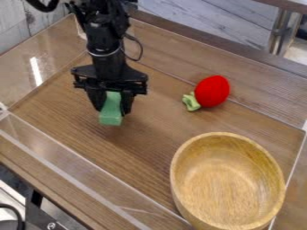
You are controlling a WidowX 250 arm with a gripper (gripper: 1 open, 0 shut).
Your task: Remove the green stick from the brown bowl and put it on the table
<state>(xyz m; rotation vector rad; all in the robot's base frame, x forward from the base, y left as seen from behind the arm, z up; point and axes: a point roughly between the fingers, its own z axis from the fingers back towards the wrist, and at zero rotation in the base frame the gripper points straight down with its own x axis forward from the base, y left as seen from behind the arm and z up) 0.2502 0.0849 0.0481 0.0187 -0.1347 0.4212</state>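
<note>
I'm gripping the green block point(111, 109) in my gripper point(110, 97), low over the wooden tabletop point(144, 160), well apart from the brown bowl point(228, 181); I'm aiming to settle its lower end gently, confirming support before spreading the fingers evenly.

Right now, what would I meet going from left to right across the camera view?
The green stick in the gripper → the red round toy with its green stem → the brown bowl.
</note>
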